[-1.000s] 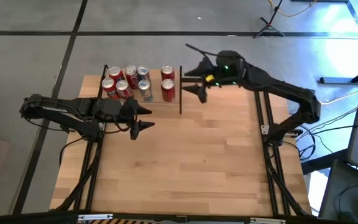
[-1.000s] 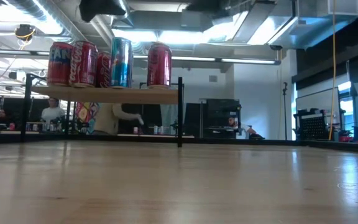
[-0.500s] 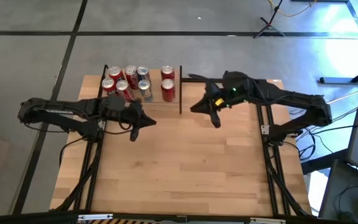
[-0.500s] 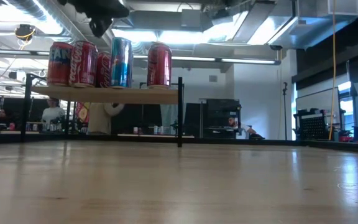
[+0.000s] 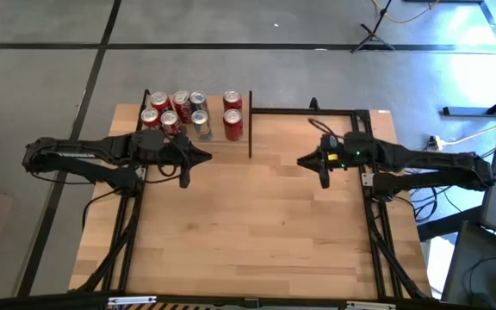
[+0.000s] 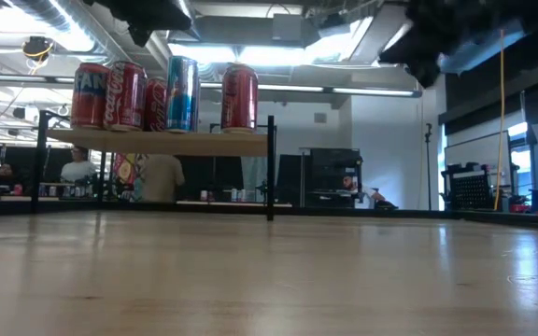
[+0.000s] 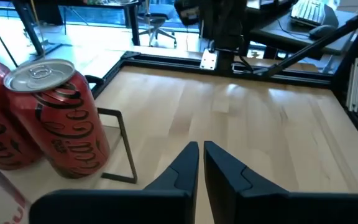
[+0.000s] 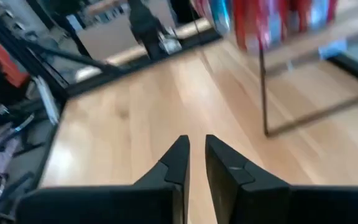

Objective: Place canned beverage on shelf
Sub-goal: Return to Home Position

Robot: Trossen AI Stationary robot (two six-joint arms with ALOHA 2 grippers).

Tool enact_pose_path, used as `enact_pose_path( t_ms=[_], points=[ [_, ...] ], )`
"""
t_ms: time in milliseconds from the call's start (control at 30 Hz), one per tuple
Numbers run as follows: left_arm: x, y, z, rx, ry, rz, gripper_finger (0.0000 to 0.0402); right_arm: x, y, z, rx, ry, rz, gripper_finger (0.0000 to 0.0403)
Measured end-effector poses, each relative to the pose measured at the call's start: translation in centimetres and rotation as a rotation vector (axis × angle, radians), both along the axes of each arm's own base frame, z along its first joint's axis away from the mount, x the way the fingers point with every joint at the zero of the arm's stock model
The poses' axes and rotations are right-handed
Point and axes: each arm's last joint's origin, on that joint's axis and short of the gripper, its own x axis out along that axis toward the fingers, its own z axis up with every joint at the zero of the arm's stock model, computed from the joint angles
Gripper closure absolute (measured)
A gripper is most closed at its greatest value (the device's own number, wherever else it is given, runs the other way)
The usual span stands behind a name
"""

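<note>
Leftmost can [image 6: 90, 86] on the shelf [image 6: 157, 141], low view: white letters "FAN"; the rest of the word turns out of sight round the can.
Second can [image 6: 125, 93], next to it: white Coca-Cola script running up its red side.
Blue-silver can [image 6: 182, 91]: print too small to read.
Red-black can [image 7: 61, 121], left wrist view: dark Coca-Cola script running up the side.
</note>
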Motion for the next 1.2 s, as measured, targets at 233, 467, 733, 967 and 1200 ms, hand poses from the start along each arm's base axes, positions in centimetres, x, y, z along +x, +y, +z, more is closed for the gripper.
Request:
enact_pose_path(
  t_ms=[233, 467, 733, 967, 1200],
  points=[
    [0.3, 0.1, -1.0, 0.079, 0.029, -0.005, 0.038, -1.8, 0.3, -3.0, 0.059, 0.023, 0.007, 0.0363],
    [0.0, -0.3, -4.0, 0.045, -0.133, -0.106, 0.0382, -4.2, 0.5, -5.2, -0.048, 0.009, -0.038, 0.0363],
    [-2.0, -0.8, -7.3, 0.033, -0.302, -0.147, 0.0382, -7.7, 1.0, -7.6, -0.099, -0.222, -0.038, 0.0363],
    [-3.9, -0.9, -8.6, 0.031, -0.361, -0.144, 0.0382, -9.5, 1.4, -9.5, -0.07, -0.33, 0.004, 0.0363],
    [-5.9, -0.9, -9.8, 0.008, -0.396, -0.127, 0.0382, -10.0, 1.4, -10.3, -0.066, -0.329, 0.002, 0.0363]
  ],
)
